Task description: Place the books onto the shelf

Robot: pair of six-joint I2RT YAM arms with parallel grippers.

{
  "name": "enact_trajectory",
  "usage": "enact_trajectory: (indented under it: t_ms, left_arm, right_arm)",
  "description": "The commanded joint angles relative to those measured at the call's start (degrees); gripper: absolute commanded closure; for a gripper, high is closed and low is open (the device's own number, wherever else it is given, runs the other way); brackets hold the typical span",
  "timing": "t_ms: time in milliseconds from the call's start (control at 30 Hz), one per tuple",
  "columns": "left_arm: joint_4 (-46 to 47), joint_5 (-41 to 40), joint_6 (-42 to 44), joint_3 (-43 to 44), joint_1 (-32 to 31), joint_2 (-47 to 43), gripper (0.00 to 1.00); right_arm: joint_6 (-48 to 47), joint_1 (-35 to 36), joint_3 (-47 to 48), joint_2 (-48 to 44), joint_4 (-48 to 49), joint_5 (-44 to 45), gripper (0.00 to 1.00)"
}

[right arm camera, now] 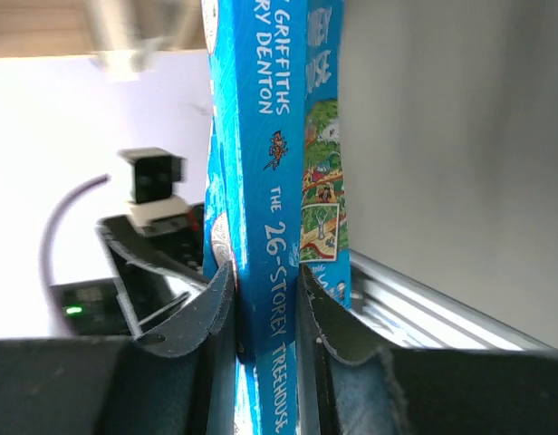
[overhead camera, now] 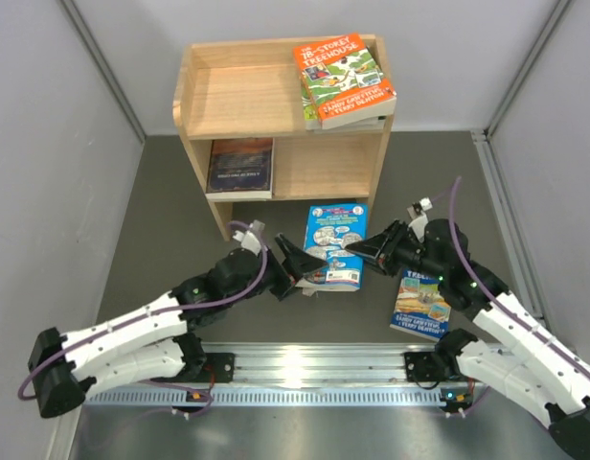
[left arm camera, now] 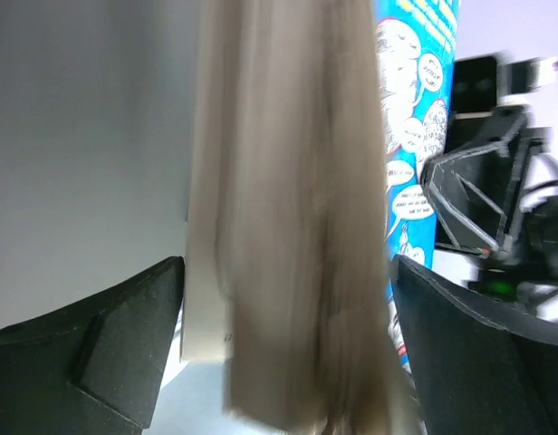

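The wooden shelf (overhead camera: 281, 105) stands at the back, with a stack of green and orange books (overhead camera: 343, 81) on its top right and a dark book (overhead camera: 240, 166) on its lower tier. A blue book (overhead camera: 335, 244) sits between both grippers at the table's middle. My right gripper (overhead camera: 360, 255) (right arm camera: 265, 281) is shut on its spine (right arm camera: 272, 181), which reads "26-Storey Treehouse". My left gripper (overhead camera: 297, 263) (left arm camera: 283, 272) is open, its fingers wide on either side of the book's blurred page edges (left arm camera: 293, 227). A second blue book (overhead camera: 421, 305) lies flat under the right arm.
The shelf's top left and lower right are bare wood. Grey walls close in the table on both sides. A metal rail (overhead camera: 305, 369) carrying both arm bases runs along the near edge.
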Motion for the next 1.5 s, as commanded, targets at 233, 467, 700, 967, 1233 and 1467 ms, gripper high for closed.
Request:
enact_trajectory:
  t_ms: [233,467,700,967,1233,1467]
  left_arm:
    - [-3.13,-6.57,-4.96,-5.71,-0.60,-12.82,0.01]
    - [0.38,-6.49,-6.01,-5.89,-0.60,-12.39,0.01]
    - [2.76,-6.66,-7.68,-8.34,-0.60,-14.31,0.01]
    - [5.48,-6.84,-9.27,-9.76,-0.60,-16.17,0.01]
    - [15.49,-7.89,-13.13,-11.77,-0.60,-16.87,0.01]
    - [17.96,-9.29,-15.06,-10.46,-0.60,-17.40,0.01]
  right_arm:
    - [18.39,0.12,0.11,-3.12,28.70,-0.52,1.00]
    - [25.85,0.65,-3.14,-2.86,41.25,1.76,1.00]
    - [29.39,1.70,-5.26,-3.12,47.17,4.83,1.00]
    - [30.18,5.21,-8.07,-2.69,51.03,9.49,1.00]
    - [30.35,14.53,-10.27,2.67,63.23,16.97,1.00]
    - [34.13,17.96,-10.45,10.49,80.87,22.24,1.00]
